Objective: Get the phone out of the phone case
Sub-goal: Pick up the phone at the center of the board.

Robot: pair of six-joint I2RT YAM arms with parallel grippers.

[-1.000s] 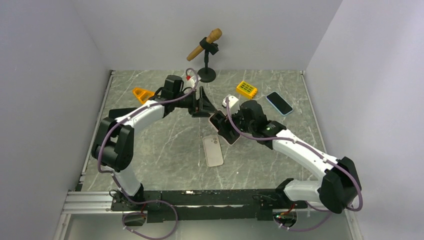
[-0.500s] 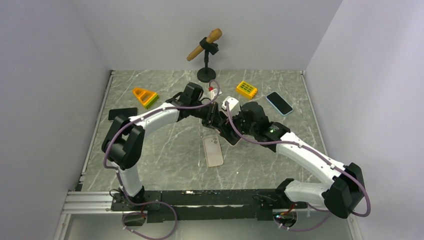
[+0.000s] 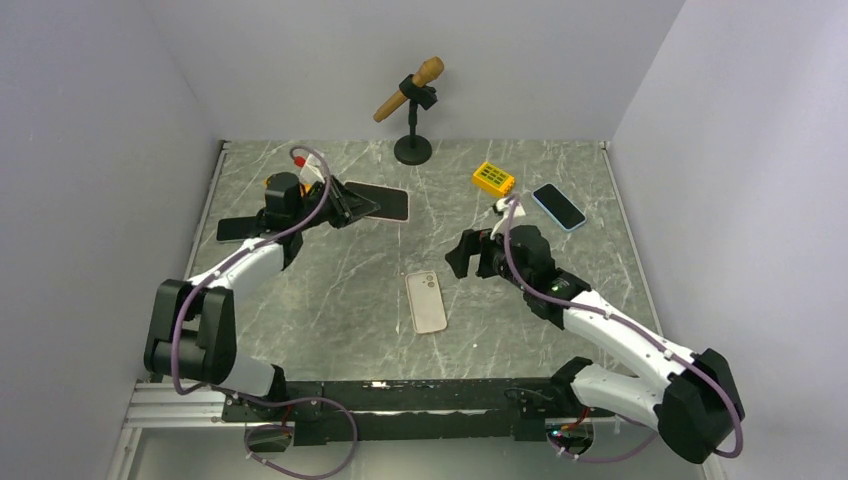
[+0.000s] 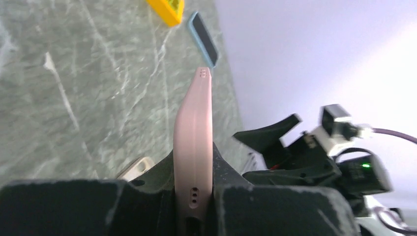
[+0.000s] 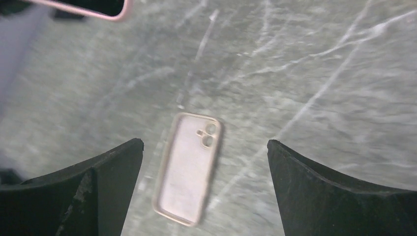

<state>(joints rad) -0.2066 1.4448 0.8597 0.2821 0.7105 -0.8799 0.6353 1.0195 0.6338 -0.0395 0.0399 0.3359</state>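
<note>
Pink phone (image 3: pixel 378 201) clear of its case (image 3: pixel 427 301), pinched by the left gripper (image 3: pixel 345 207)
The left gripper clamps one end of the phone, holding it a little left of centre, toward the back of the marble table (image 3: pixel 330 290). The case lies flat mid-table, well apart from the phone. The right gripper (image 3: pixel 468 255) hangs just right of the case, fingers spread wide, gripping nothing

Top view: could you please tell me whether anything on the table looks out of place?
Nothing looks spilled or damaged. The phone is clamped in the left gripper, and the case lies flat mid-table, near the open right gripper.
</note>
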